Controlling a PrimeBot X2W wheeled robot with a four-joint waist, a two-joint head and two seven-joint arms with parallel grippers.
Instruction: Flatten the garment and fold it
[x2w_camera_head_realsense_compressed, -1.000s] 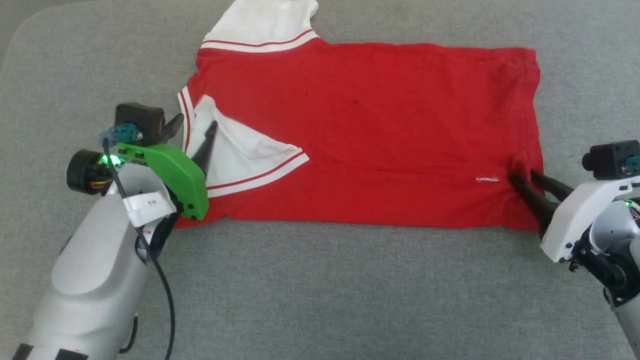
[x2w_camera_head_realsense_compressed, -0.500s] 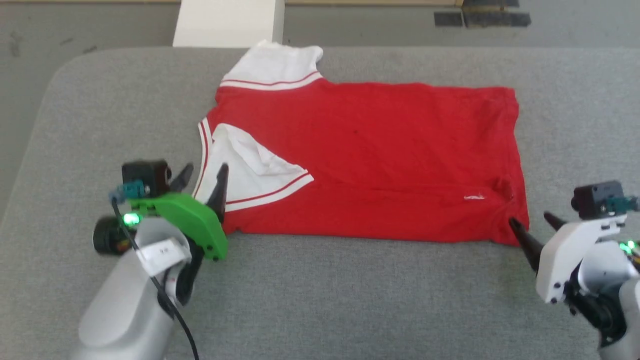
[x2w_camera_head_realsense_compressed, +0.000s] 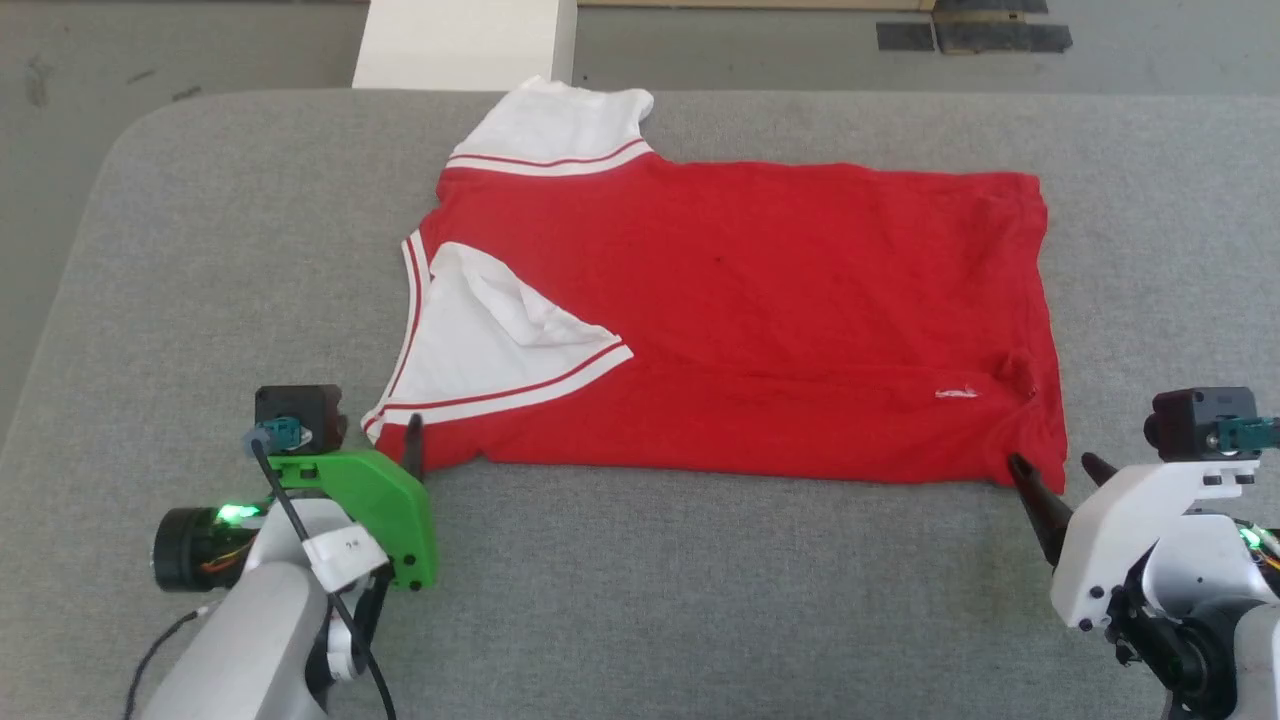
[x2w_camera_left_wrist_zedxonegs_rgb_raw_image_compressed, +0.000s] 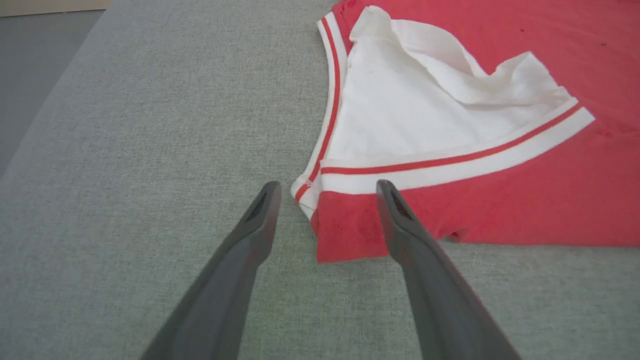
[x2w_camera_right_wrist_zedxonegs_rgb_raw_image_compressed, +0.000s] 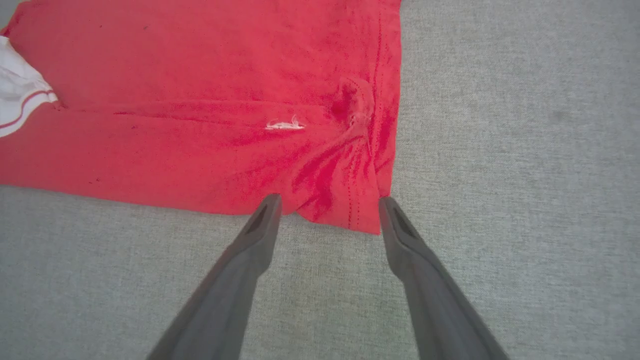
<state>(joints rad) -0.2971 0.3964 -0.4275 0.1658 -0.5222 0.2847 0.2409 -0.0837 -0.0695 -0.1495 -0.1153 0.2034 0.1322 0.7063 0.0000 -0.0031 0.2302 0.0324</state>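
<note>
The left gripper is held low over the grey padded table, with its 2 fingers spread wide and nothing between them. In the left wrist view the fingertips are seen on either side of the near left corner of the garment; whether that corner is touched cannot be told. The green cover of this wrist is turned upward, and the pale forearm rises from the lower left of the head view. The right gripper is also opened wide and empty. Its tips are placed just beside the near right corner of the hem, and its white wrist comes in from the lower right.

1 second ago the left fingers were laid over the folded sleeve, and the right fingers were narrower and pushed into the cloth at the hem corner. Since then both grippers have been drawn back to the near edge and opened. The head view itself has also shifted, so a pale block beyond the table is now seen.

The garment is spread on the middle of the table, a plain red side up. 1 white sleeve is folded inward over the red body, and the other sleeve points away at the far edge. A long crease runs along the near side, wrinkles are gathered at the hem corner, and a small white mark is seen there.
</note>
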